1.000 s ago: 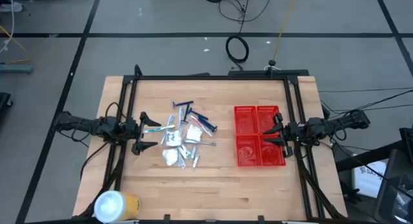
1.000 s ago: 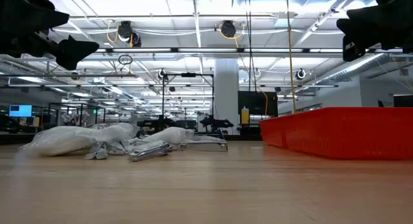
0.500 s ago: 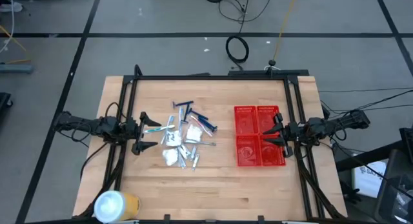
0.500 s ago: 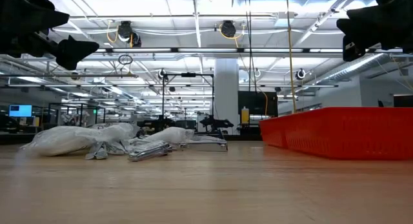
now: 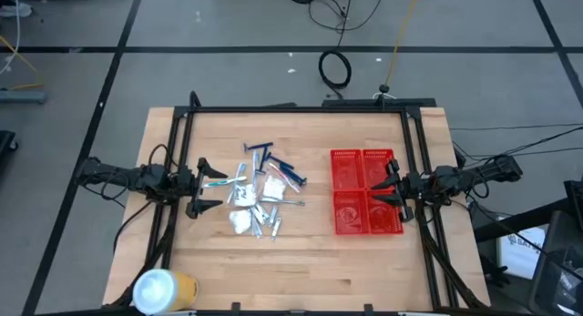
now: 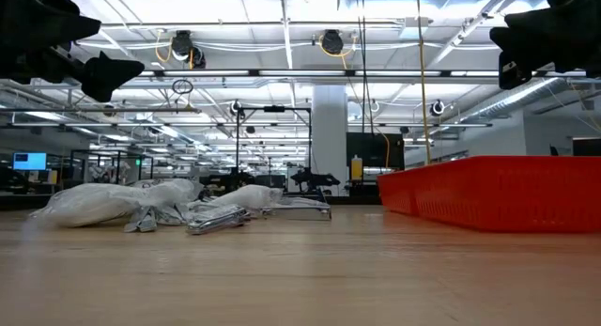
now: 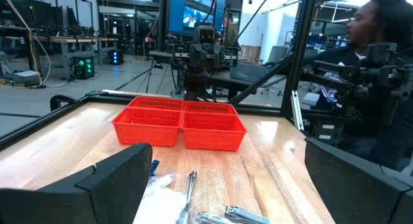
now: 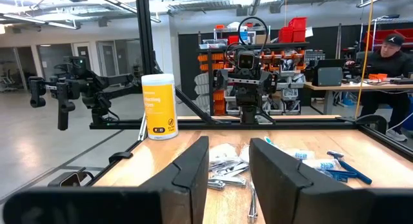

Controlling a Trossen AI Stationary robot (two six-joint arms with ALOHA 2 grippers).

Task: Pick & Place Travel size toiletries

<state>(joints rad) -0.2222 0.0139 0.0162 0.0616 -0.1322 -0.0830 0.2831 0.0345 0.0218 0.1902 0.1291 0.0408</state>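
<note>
Toiletries (image 5: 258, 194) lie heaped left of the table's (image 5: 301, 261) centre. We judge them light, the packets crinkly and slippery; razor handles offer firmer holds. Left gripper (image 5: 199, 186) spread wide, right gripper (image 5: 392, 185) narrowly parted, both empty.

The left end effector (image 7: 222, 185), fingers wide apart, faces the red basket (image 7: 179, 123) beyond scattered toiletries (image 7: 193, 208)
</note>
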